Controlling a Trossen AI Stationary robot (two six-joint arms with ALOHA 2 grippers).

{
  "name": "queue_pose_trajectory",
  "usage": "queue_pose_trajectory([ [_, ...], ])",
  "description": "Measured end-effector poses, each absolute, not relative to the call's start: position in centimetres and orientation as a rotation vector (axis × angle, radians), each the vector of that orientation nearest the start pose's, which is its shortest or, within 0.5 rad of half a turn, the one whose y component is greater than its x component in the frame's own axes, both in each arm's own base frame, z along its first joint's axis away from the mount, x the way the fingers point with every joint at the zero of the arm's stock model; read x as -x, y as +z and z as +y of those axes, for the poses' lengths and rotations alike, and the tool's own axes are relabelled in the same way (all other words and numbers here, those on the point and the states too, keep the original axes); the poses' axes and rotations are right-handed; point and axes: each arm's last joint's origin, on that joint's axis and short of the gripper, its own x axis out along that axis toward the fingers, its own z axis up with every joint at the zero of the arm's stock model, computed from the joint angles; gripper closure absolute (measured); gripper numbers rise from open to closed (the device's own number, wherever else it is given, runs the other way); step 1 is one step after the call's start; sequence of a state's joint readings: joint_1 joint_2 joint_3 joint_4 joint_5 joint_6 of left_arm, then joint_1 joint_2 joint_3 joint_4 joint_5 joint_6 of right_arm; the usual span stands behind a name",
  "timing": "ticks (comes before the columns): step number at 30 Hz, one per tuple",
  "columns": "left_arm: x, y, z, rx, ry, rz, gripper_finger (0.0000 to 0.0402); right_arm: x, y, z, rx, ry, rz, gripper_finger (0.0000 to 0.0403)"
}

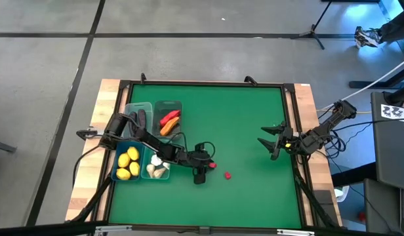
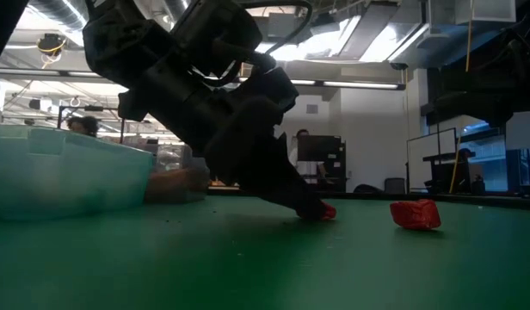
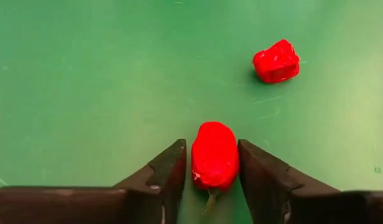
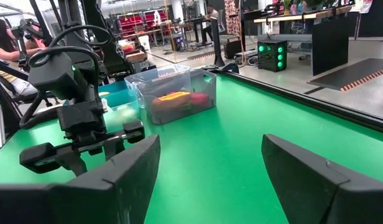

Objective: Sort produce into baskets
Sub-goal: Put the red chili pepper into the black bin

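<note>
A red pepper lies on the green table between the fingers of my left gripper, which is closing on it near the table's middle. A second red pepper lies a little to the right of it. Four baskets stand at the left: one with dark eggplants, one with red peppers and a carrot, one with lemons, one with garlic. My right gripper waits open at the right edge. My left gripper is closing on the red pepper at its two long sides between its two fingers, toward the stem end. The fingers slant down from the table's left and lie along the pepper. The pepper rests on the table.
The four baskets sit close together behind my left arm, near the table's left edge. Open green surface stretches across the middle and far side. Wooden borders and a dark rail frame the table.
</note>
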State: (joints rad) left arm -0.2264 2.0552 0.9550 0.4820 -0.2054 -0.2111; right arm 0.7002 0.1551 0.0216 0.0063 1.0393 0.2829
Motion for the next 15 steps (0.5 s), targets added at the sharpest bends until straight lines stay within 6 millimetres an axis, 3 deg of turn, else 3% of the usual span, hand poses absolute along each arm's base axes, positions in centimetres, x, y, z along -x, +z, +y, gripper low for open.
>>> queue_pose_trajectory([
  [15,-37.75,9.15,-8.09,0.074,0.044,0.597,0.0312,-8.62,16.06,4.00,-0.182,-0.348,0.034,0.0123],
])
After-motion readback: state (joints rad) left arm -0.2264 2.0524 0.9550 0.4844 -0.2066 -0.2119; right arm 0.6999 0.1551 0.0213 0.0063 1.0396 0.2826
